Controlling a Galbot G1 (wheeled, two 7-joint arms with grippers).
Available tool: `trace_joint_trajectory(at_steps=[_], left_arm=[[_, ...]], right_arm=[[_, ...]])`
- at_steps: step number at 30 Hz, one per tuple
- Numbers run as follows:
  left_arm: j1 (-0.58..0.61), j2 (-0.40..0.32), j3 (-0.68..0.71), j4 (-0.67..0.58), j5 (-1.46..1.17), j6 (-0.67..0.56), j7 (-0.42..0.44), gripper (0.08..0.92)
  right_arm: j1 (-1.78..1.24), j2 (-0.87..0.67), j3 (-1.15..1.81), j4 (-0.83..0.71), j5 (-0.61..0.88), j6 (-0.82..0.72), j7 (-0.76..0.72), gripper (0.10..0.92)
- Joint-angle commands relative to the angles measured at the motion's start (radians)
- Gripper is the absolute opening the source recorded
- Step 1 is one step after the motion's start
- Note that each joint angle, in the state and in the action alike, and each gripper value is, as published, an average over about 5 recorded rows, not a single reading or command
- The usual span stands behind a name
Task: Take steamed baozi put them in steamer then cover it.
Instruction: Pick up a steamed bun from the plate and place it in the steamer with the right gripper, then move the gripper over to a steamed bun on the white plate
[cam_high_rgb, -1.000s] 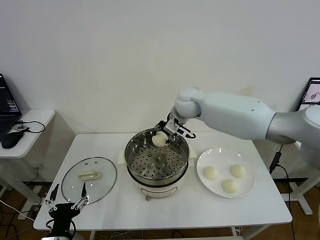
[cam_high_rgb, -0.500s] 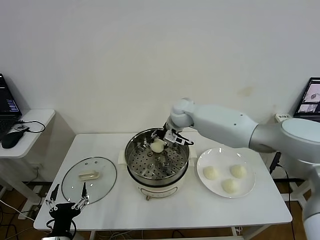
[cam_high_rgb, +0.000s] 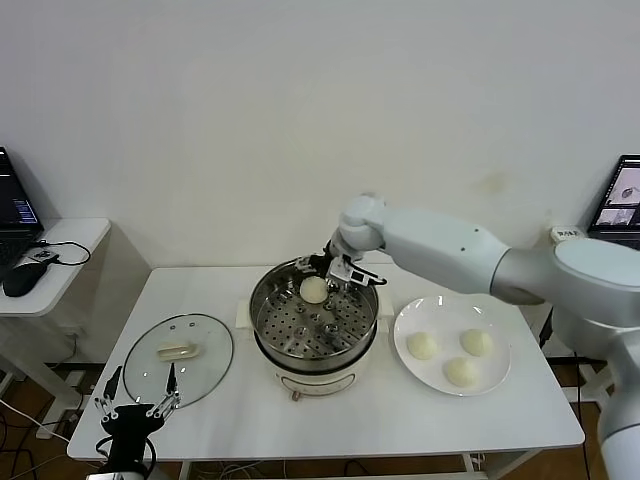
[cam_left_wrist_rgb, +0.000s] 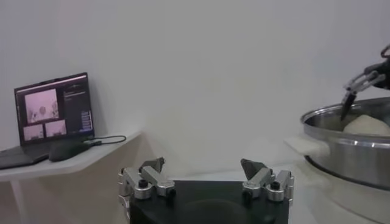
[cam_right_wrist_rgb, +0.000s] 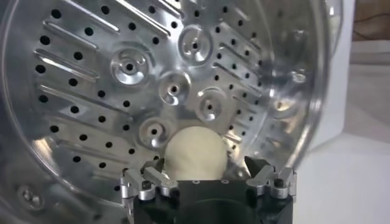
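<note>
The steamer (cam_high_rgb: 262, 302) stands mid-table, a shiny pot on a cream base. One baozi (cam_high_rgb: 314, 289) lies on its perforated tray (cam_right_wrist_rgb: 122, 67) near the far wall. My right gripper (cam_high_rgb: 338, 266) hovers just above that bun, open, and the baozi (cam_right_wrist_rgb: 195, 155) rests free between the spread fingers of this gripper (cam_right_wrist_rgb: 201, 165). Three more baozi (cam_high_rgb: 422, 346) (cam_high_rgb: 477, 342) (cam_high_rgb: 460, 371) sit on a white plate (cam_high_rgb: 440, 315) to the right. The glass cover (cam_high_rgb: 205, 372) lies flat on the table at the left. My left gripper (cam_high_rgb: 135, 402) is parked open near the table's front left corner.
In the left wrist view the left gripper (cam_left_wrist_rgb: 201, 164) holds nothing, and the steamer (cam_left_wrist_rgb: 353, 149) shows off to one side. A side desk with a laptop (cam_left_wrist_rgb: 53, 109) and mouse stands to the left of the table.
My right gripper has opened and let go of the baozi, which now lies on the tray. The left arm has not moved.
</note>
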Motion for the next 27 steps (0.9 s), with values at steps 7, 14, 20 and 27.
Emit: trace_joint_trajectory(at_steps=[7, 14, 20, 27], left_arm=[[0.001, 0.021, -0.006, -0.025, -0.005, 0.015, 0.0, 0.823], [0.001, 0.034, -0.015, -0.02, -0.007, 0.021, -0.002, 0.823], [-0.002, 0.036, -0.013, -0.014, -0.007, 0.024, -0.002, 0.823], [-0.009, 0.041, -0.02, -0.004, -0.008, 0.033, -0.002, 0.823]], right_arm=[[0.273, -0.408, -0.049, 0.45, 0.459, -0.629, -0.141, 0.822], [0.266, -0.65, -0.099, 0.561, 0.44, -0.736, -0.116, 0.823], [0.114, -0.767, -0.055, 0.57, 0.339, -0.735, -0.117, 0.823], [-0.182, -0.784, 0.131, 0.52, 0.24, -0.718, -0.111, 0.823]])
